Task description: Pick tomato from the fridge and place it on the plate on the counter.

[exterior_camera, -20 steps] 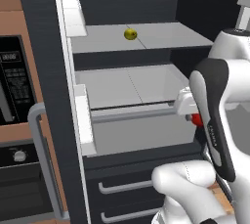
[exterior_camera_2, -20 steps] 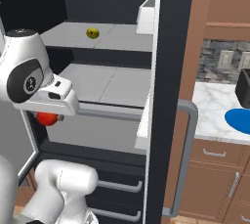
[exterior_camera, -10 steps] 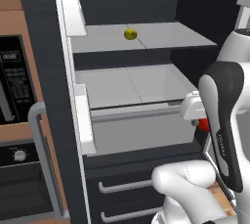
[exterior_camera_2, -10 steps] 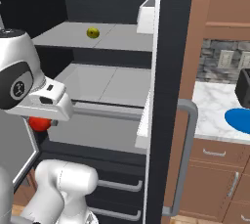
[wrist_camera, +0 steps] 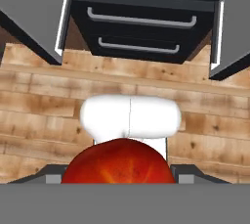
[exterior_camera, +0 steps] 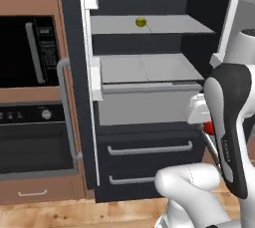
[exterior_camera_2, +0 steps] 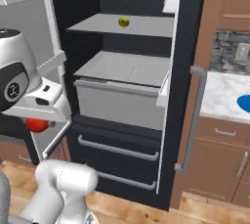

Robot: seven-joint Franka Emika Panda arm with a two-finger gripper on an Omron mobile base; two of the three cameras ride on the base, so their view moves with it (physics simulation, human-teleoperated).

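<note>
Fingers (wrist_camera: pixel 119 181) clamp tomato (wrist_camera: pixel 118 162); fridge (exterior_camera_2: pixel 188 47) drawers ahead.

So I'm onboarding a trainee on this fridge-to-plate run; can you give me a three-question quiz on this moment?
1. True or false: the tomato sits on a fridge shelf.
2. What lies on the top shelf? A) yellow-green ball B) blue cup C) toaster
3. Fill in: the plate rests on the ____.

Key: 1 false, the gripper holds it outside the fridge. 2 A. 3 counter.

Glossy red tomato (wrist_camera: pixel 118 162), matt charcoal fridge (exterior_camera_2: pixel 188 47), wood-plank floor (wrist_camera: pixel 44 105)
</note>
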